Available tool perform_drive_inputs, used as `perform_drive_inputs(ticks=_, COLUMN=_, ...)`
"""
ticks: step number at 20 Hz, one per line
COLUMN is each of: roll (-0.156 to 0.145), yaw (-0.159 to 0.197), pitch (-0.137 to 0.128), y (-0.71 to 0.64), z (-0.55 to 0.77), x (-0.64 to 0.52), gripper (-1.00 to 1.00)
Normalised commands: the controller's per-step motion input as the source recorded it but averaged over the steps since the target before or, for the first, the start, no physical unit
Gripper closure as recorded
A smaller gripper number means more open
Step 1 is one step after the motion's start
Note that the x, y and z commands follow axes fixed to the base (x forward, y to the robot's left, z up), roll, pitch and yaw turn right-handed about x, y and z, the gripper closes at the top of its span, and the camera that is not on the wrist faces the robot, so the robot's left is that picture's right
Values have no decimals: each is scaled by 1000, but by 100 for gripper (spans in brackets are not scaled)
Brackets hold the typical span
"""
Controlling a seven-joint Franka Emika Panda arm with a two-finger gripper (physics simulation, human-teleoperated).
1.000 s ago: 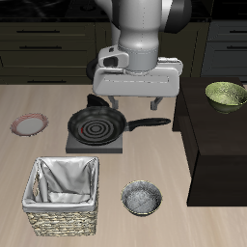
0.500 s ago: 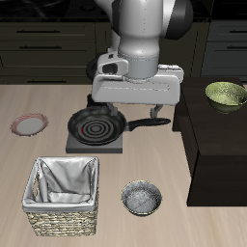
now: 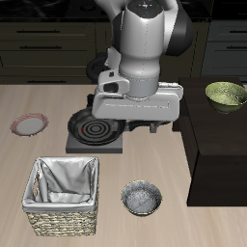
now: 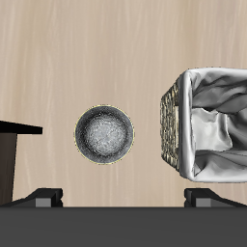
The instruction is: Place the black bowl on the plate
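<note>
The end effector (image 3: 135, 114) hangs above the worktop (image 3: 193, 227) with nothing between its fingers; in the wrist view only the two dark fingertips (image 4: 43, 198) show at the frame's edge, set wide apart, so it is released and holds nothing. Straight out from it in the wrist view, lying on the bare wood between the two fingers' lines, is the black bowl (image 4: 105, 134), upright, its speckled grey inside facing up; in the exterior view the black bowl (image 3: 142, 198) sits nearer the worktop's front edge than the end effector and well below it, not touched. Just beside the bowl, apart from it, stands a woven basket (image 4: 207, 121) lined with pale cloth; the exterior view shows the same basket (image 3: 63, 196) near the front edge. Under and slightly behind the end effector, partly hidden by the arm's body, a black frying pan (image 3: 94, 125) rests on a flat grey burner plate (image 3: 95, 144). Farther out, well apart from the end effector and from the bowl, the plate (image 3: 29, 123) with its reddish-pink rim lies flat on the wood, with nothing on it. On the opposite side, on a dark raised cabinet (image 3: 214, 145) beside the worktop, sits an olive-green bowl (image 3: 227, 94).
</note>
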Motion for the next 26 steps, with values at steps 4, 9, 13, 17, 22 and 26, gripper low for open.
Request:
perform_drive_inputs(ticks=4, roll=11, yaw=8, pitch=5, y=136, z=-179, x=70, gripper=-100)
perform_drive_inputs(ticks=9, roll=8, yaw=12, pitch=11, y=122, z=-163, x=90, gripper=-100)
perform_drive_inputs(ticks=13, roll=3, yaw=10, pitch=12, y=73, z=-185, x=119, gripper=-100)
perform_drive_inputs(ticks=17, roll=-17, yaw=-7, pitch=18, y=-43, z=-135, x=147, gripper=-100)
perform_drive_inputs(ticks=22, roll=-17, yaw=-12, pitch=25, y=-57, z=-186, x=102, gripper=-100)
perform_drive_inputs(ticks=26, roll=-15, yaw=5, pitch=11, y=-49, z=-199, x=43, gripper=-100)
